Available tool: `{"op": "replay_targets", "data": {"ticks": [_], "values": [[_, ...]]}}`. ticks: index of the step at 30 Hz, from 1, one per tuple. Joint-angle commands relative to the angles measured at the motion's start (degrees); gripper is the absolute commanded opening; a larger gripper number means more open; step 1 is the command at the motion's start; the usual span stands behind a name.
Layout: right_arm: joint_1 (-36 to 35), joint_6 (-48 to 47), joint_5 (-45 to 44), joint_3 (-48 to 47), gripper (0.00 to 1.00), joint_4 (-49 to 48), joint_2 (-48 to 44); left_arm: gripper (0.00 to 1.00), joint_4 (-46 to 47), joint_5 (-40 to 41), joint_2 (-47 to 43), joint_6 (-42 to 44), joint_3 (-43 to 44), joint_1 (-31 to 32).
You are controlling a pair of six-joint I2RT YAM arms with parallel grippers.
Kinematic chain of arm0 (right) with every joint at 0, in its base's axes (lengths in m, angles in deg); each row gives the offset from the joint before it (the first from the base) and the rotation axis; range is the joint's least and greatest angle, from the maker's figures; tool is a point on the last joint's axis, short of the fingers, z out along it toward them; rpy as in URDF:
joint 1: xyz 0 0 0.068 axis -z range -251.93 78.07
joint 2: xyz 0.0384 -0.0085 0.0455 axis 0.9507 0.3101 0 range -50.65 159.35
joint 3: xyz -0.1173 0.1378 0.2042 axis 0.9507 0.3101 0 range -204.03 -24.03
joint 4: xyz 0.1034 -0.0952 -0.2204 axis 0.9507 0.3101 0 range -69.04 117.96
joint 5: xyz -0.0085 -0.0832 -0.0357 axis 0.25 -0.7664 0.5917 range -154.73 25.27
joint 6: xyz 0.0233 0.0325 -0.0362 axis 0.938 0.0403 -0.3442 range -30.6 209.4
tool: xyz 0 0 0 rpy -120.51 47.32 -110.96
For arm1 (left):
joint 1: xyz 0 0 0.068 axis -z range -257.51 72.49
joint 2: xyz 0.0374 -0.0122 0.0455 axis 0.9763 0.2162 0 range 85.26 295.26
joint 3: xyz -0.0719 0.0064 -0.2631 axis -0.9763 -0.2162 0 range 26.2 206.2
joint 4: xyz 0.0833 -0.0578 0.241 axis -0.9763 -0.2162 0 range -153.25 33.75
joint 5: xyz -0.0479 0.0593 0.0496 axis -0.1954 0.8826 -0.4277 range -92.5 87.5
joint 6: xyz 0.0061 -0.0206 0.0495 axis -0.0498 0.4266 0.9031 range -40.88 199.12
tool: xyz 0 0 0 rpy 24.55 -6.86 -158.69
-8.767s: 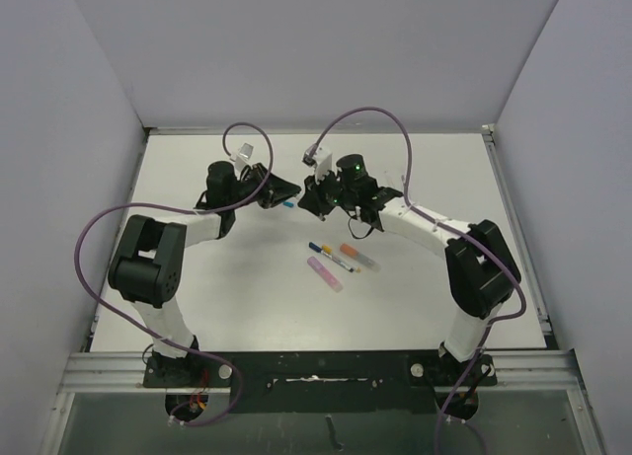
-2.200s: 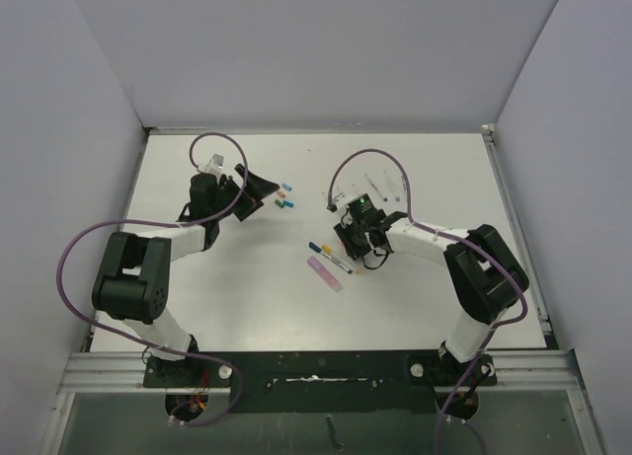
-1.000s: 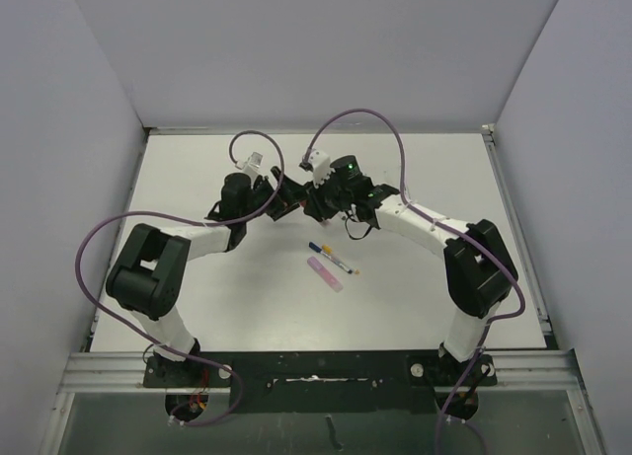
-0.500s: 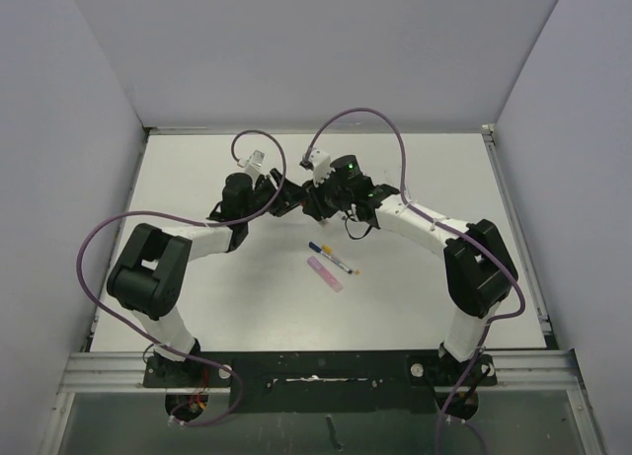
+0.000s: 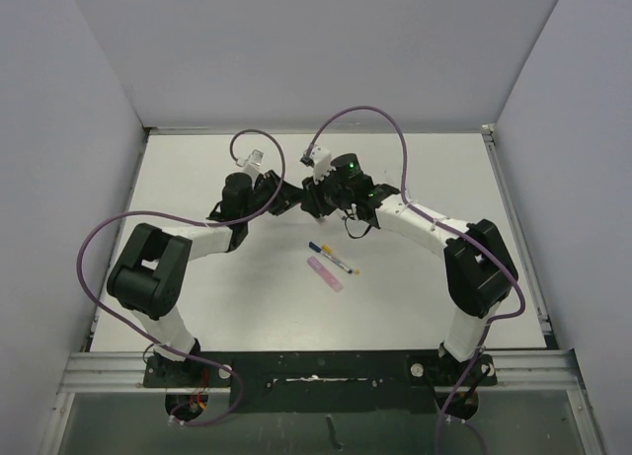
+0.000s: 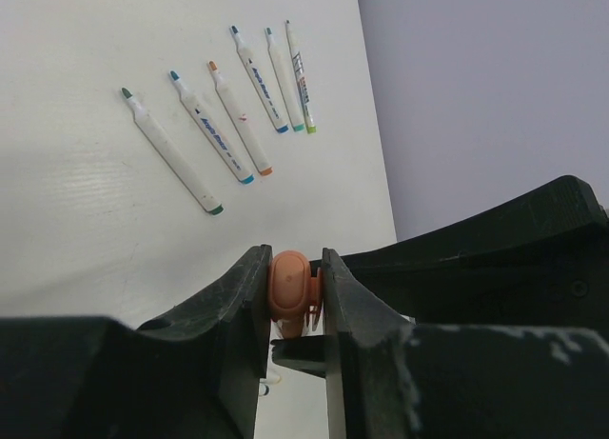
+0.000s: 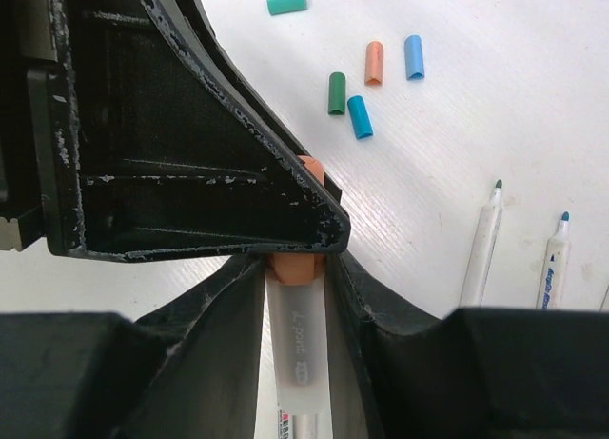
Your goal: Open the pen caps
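Two grippers on one pen

Fingers of the left gripper [image 6: 290,301] clamp the orange cap [image 6: 290,285]. The right gripper [image 7: 297,268] clamps the pale pen body [image 7: 298,344]. Five loose caps [image 7: 373,63] lie on the white table [image 5: 197,159]. Plain grey walls [image 5: 296,50] enclose three sides.

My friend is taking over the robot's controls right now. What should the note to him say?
Left gripper: shut on the orange cap of a pen.
Right gripper: shut on that pen; the cap is not yet off.
Done: five loose caps lie on the table, and six bare pens lie in a row.
Left: pull this cap off, then do the pink pen and the two thin pens beside it, which look capped.
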Motion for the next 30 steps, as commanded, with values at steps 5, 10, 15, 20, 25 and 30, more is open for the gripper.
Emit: {"op": "replay_targets", "data": {"ticks": [5, 10, 15, 20, 25, 30], "values": [[-0.5, 1.3, 0.1, -0.5, 0.44, -5.6, -2.4, 0.00, 3.9, -2.0, 0.4, -0.2, 0.7, 0.8], [-0.5, 0.2, 0.5, -1.7, 0.55, -2.5, -1.5, 0.00, 3.8, -2.3, 0.0, -0.7, 1.4, 0.0], [-0.6, 0.1, 0.6, -1.1, 0.55, -2.2, -0.5, 0.00, 4.7, -3.2, -0.4, -2.1, 2.2, -1.1], [-0.5, 0.1, 1.2, -1.0, 0.50, -2.3, 0.4, 0.00, 5.4, -3.7, -0.7, -2.9, 2.2, -1.5], [-0.5, 0.1, 1.3, -0.9, 0.46, -2.3, 0.7, 0.00, 5.5, -3.6, -1.3, -3.0, 1.9, -1.9], [-0.5, 0.1, 1.6, -0.8, 0.46, -2.2, 1.3, 0.00, 5.7, -3.7, -1.8, -3.3, 1.7, -2.5]]}}
